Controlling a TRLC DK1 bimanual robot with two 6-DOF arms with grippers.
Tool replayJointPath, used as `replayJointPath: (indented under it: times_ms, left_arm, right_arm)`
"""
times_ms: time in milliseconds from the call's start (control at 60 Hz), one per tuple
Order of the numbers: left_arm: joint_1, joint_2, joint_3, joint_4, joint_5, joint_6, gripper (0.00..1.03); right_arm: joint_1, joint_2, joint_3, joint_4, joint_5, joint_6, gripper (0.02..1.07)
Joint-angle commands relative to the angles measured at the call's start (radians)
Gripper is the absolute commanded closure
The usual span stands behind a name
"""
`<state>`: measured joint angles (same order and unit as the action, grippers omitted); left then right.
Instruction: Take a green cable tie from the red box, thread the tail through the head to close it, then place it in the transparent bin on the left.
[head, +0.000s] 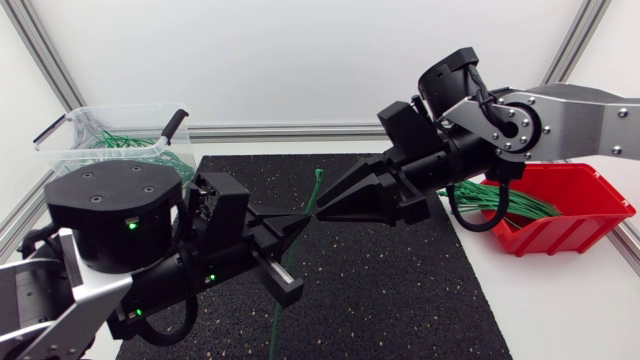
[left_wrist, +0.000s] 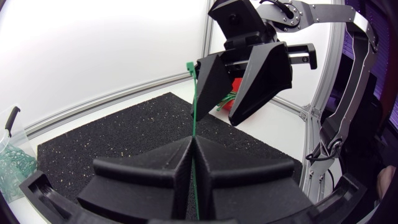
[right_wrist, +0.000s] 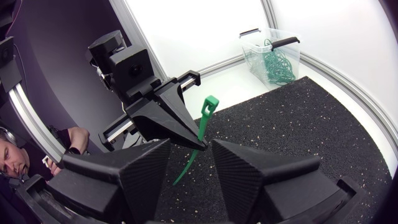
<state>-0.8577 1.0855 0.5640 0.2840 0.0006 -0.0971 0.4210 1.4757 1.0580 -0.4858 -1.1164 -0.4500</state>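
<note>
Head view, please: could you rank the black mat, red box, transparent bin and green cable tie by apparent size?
Largest: the black mat, by far.
Next: red box and transparent bin, about alike, both partly hidden; unranked.
Smallest: the green cable tie.
</note>
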Motion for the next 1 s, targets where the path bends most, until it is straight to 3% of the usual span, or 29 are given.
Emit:
replayJointPath:
  times_ms: [0, 983]
  left_arm:
    - [0.002, -0.006, 0.033, -0.003, 0.010, -0.018, 0.99]
    - [-0.003, -0.070, 0.068, -0.055, 0.042, -0.058, 0.99]
  right_arm:
    - [0.012, 0.000, -0.026, 0.016, -0.008, -0.021, 0.62]
    - [0.045, 0.024, -0.098, 0.141, 0.006, -0.046, 0.63]
